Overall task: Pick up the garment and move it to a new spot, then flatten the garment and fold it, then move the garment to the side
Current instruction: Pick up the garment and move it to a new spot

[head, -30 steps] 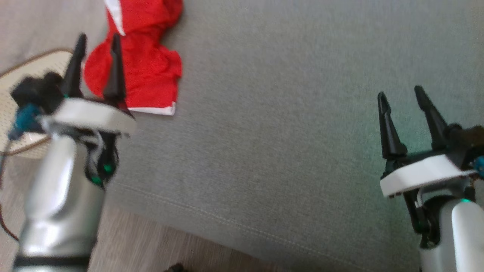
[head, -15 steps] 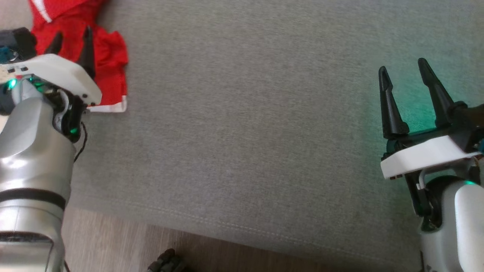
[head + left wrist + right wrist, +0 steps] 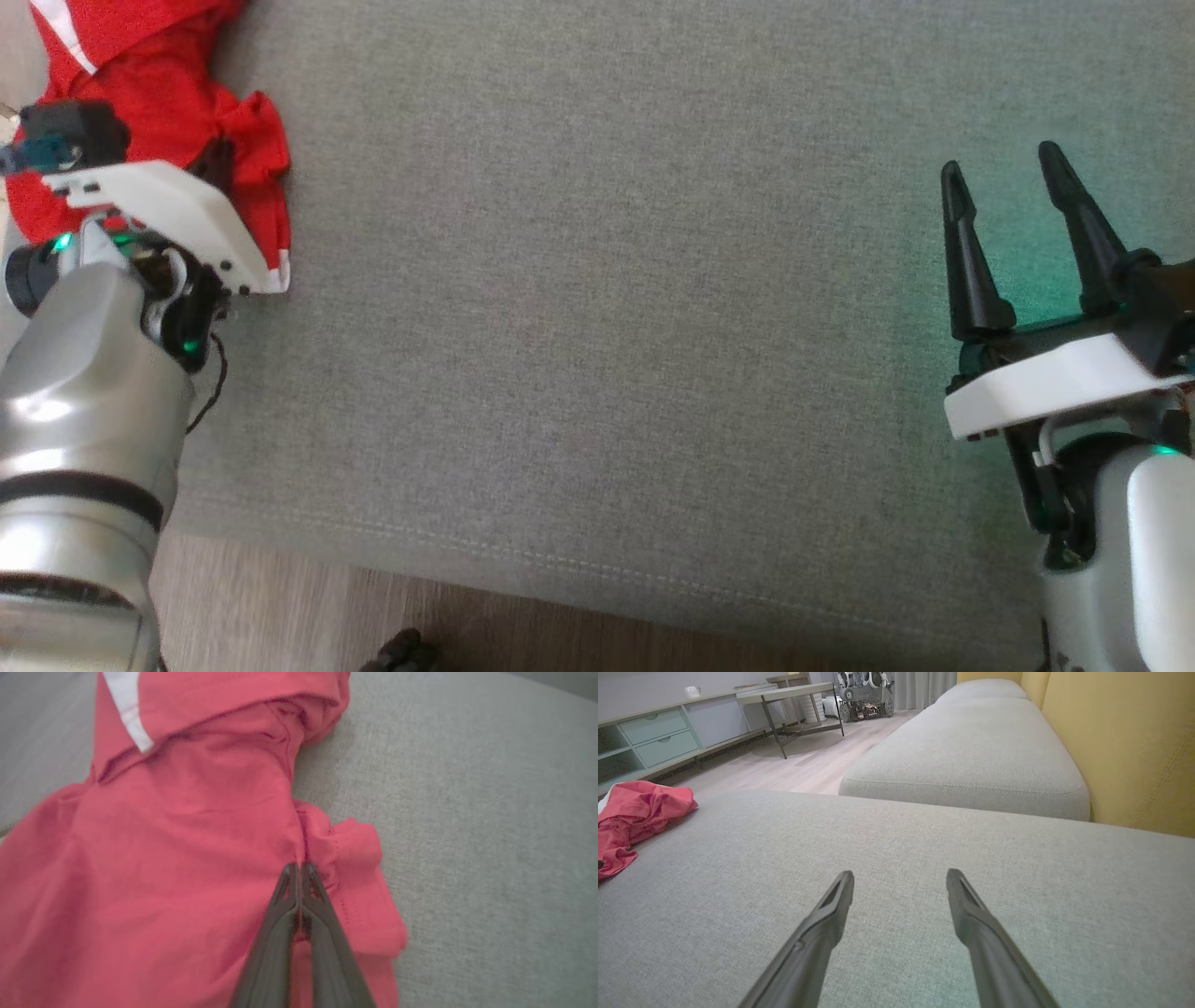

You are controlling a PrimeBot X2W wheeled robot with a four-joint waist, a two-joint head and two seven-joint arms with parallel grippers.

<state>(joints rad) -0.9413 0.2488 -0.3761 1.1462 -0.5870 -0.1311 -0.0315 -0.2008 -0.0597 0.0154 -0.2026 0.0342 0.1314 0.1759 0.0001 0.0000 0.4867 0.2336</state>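
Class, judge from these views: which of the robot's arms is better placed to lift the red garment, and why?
Left. The left gripper is shut at a fold of the red garment, apparently pinching it. The right gripper hangs open over bare grey cushion, far from the cloth.

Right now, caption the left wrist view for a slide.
Left gripper, fingers shut, pinches a fold of the crumpled red garment on the grey cushion.

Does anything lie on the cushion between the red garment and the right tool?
Nothing visible does: plain grey cushion runs from the red garment to the open right tool. The left tool is shut on the garment's fold.
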